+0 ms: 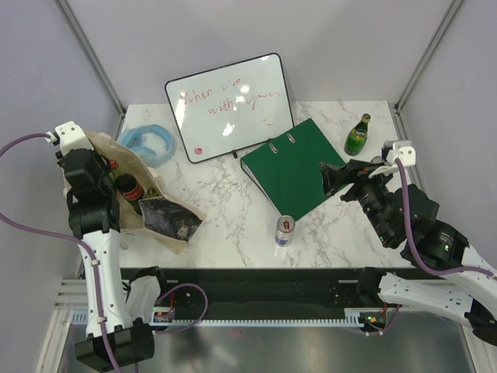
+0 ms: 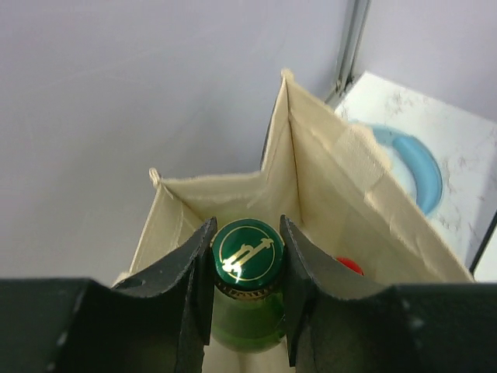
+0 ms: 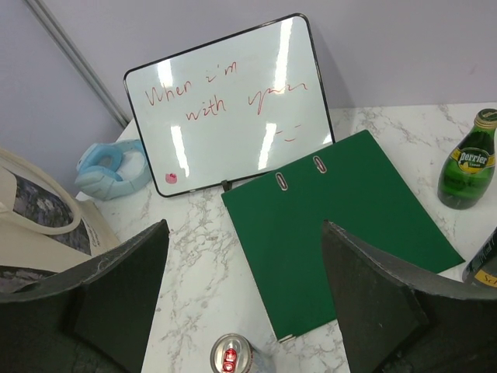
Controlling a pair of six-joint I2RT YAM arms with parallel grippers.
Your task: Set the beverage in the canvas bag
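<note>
Beverage bottle (image 2: 247, 299) of green glass, with a round green metal cap bearing a gold mark, is gripped at the neck by the left gripper (image 2: 247, 227). The two dark fingers press on both sides of the cap, with no gap, so the jaws are closed only as far as the neck allows. The bottle stands upright in the open mouth of the canvas bag (image 2: 330, 183), and the beige woven walls rise behind and beside it. A red cap (image 2: 349, 266) shows deeper in the bag, to the right of the fingers.

The right gripper (image 3: 245, 227) hangs over the table with its jaws wide apart, holding and touching nothing. Under it lie a flat green binder (image 3: 342, 225) and a shiny can (image 3: 231, 356) on the white marble table (image 3: 186, 233). A whiteboard (image 3: 229, 105) with red writing leans behind the binder.
</note>
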